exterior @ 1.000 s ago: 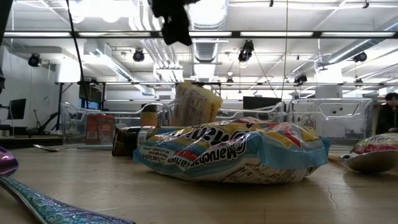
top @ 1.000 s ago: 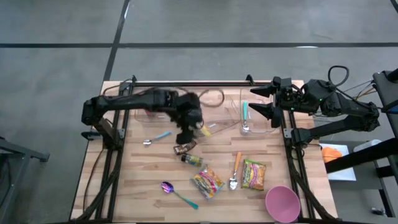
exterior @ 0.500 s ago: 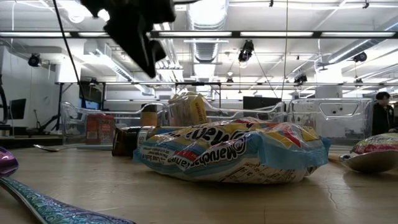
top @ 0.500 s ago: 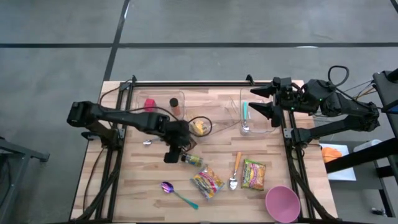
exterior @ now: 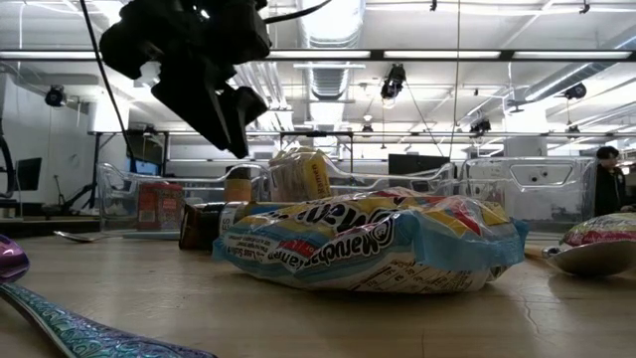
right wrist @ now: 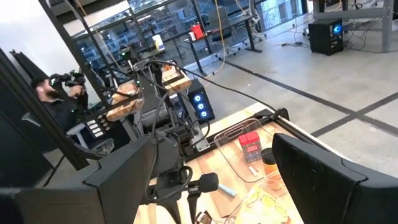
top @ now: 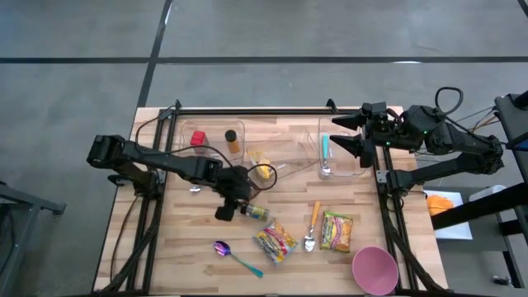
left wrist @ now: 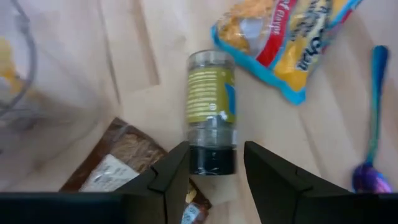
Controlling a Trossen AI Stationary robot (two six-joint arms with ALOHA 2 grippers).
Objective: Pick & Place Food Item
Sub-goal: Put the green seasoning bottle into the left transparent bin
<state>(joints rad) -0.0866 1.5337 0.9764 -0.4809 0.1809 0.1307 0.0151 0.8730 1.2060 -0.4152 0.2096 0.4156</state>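
Note:
A small clear jar with a black cap and yellow-green label [left wrist: 211,112] lies on its side on the wooden table [top: 190,239]; it also shows in the high view [top: 256,212]. A brown wrapped snack bar [left wrist: 118,165] lies beside its cap end. My left gripper [left wrist: 214,149] is open above the jar's cap end, a finger on either side, clear of it; it hangs well above the table in the low view [exterior: 224,119]. A yellow food packet [top: 261,167] lies in the middle clear bin. My right gripper [top: 340,134] is open and empty over the far-right bin.
A red box [top: 198,138] and an orange bottle [top: 233,140] stand in the left bin. The right bin [top: 363,161] holds a teal spoon [top: 325,146]. A candy bag [top: 275,242], green snack bag [top: 337,231], several spoons and a pink bowl [top: 375,270] lie toward the near edge.
My left gripper has gone from over the middle bin toward the table's near edge and down, and now hangs over the jar. The yellow packet has settled down into the bin.

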